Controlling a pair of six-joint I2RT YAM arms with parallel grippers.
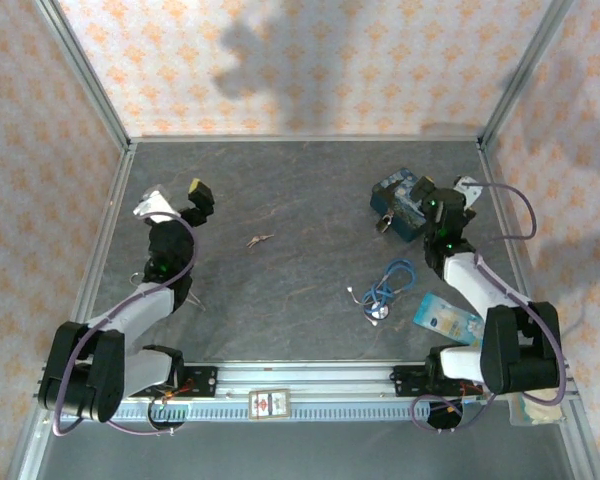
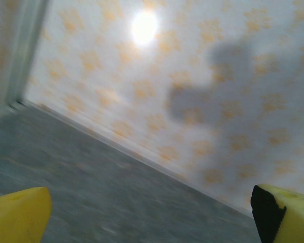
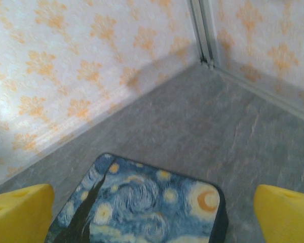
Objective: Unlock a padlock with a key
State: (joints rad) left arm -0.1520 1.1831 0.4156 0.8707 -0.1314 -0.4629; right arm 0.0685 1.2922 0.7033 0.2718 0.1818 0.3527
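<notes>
Lying left-right, the key (image 1: pixel 261 239) sits between left gripper (image 2: pixel 149 215) and right gripper (image 3: pixel 153 212), both spread.

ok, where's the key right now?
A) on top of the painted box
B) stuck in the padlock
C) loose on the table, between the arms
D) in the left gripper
C: the key lies flat on the table, apart from the left gripper and far from the padlock.
</notes>
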